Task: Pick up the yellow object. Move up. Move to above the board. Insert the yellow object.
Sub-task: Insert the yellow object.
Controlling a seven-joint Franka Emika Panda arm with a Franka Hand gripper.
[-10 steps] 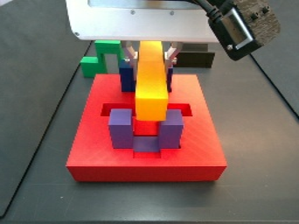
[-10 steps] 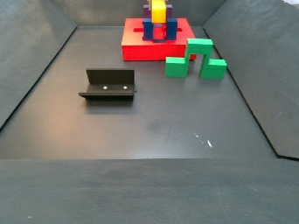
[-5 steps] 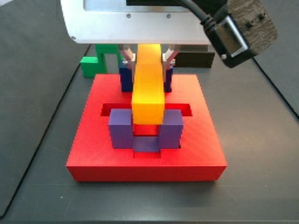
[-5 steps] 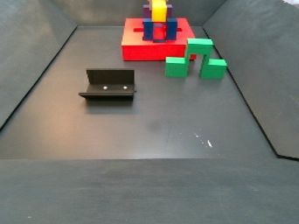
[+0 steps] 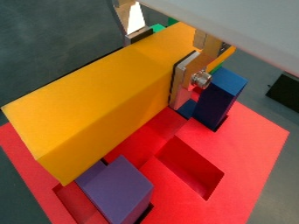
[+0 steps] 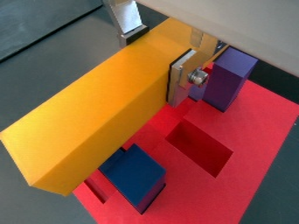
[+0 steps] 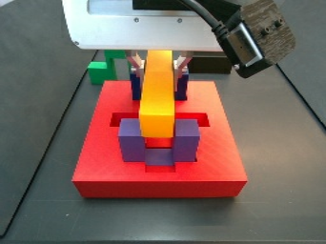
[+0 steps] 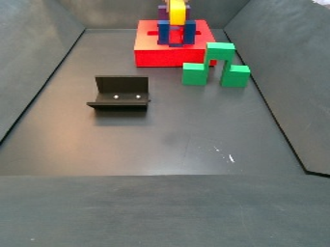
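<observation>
We see the gripper [image 5: 163, 48] clamped on the yellow bar [image 5: 100, 109] above the red board [image 7: 159, 162]; both side views and a wrist view show the fixture [image 8: 120, 94] (dark floor).

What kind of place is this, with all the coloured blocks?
Probably a robot test bench: a gripper holds a yellow bar over a red board, inside a dark walled tray with a bolted fixture.

Board [image 7: 159, 162]: red slab bearing purple upright blocks [image 7: 158, 143] near its front edge, a recessed slot beside them. Yellow object [image 7: 156, 91]: bar over the board's middle, clamped around its middle by the gripper [image 7: 155, 65], near end between the purple blocks. Green block [image 7: 109, 65]: behind the board's far left corner.
</observation>
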